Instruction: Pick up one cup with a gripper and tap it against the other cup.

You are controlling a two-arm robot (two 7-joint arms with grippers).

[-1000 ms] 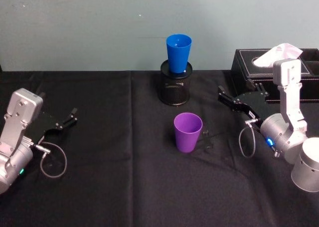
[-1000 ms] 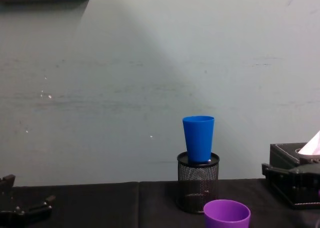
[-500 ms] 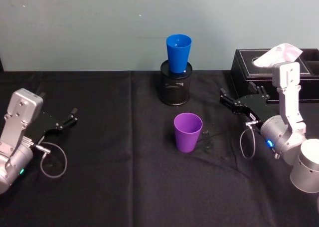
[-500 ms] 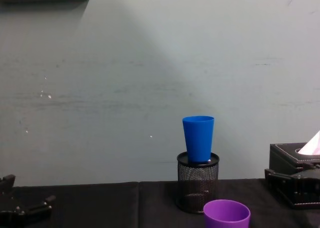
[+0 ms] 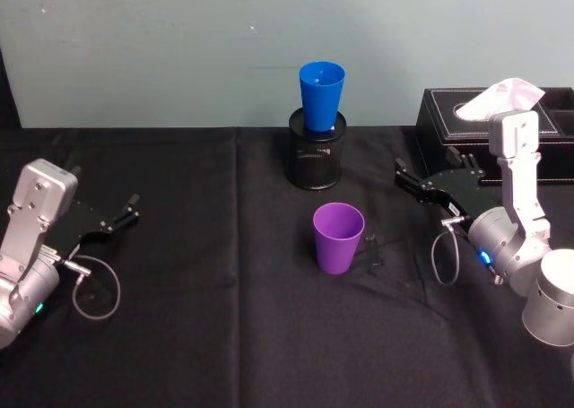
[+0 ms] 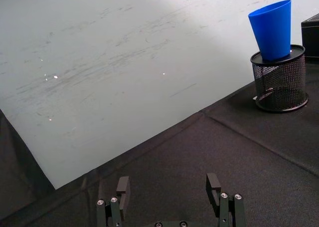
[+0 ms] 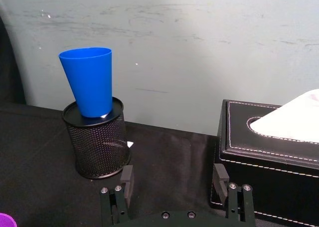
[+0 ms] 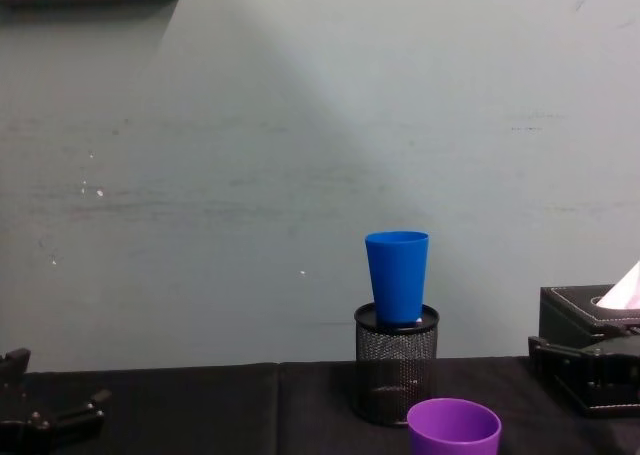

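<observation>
Purple cup: we see the purple cup (image 5: pixel 338 238) standing upright, mouth up, on the black tablecloth (image 5: pixel 224 336), roughly centre, in front of the mesh pen holder (image 5: pixel 316 160). Untouched.

Blue cup: the blue cup (image 5: pixel 321 95) sits upright in the top of the mesh pen holder, behind the purple cup and raised above it. The two cups are apart.

Right gripper: we note the right gripper (image 5: pixel 408 177) off to the purple cup's right and a little behind it, beside the tissue box (image 5: pixel 448 112). Fingers spread, nothing between them; the right wrist view confirms the gap.

Left gripper: the left gripper (image 5: pixel 126 212) sits far out at the left side of the table, fingers apart and empty, well away from both cups.

Nearer arm: we judge the right one clearly nearer to the purple cup.

Bearing from fingers: the cup lies leftward of and slightly nearer the robot than the right fingertips, which already point toward the middle.

Long axis: vertical, tapering downward, so we judge a sideways grasp across the wall suits it.

Step in hand: none; approach not yet begun.

After the grasp: we reckon the cup must go up and back to reach the blue one's wall.
</observation>
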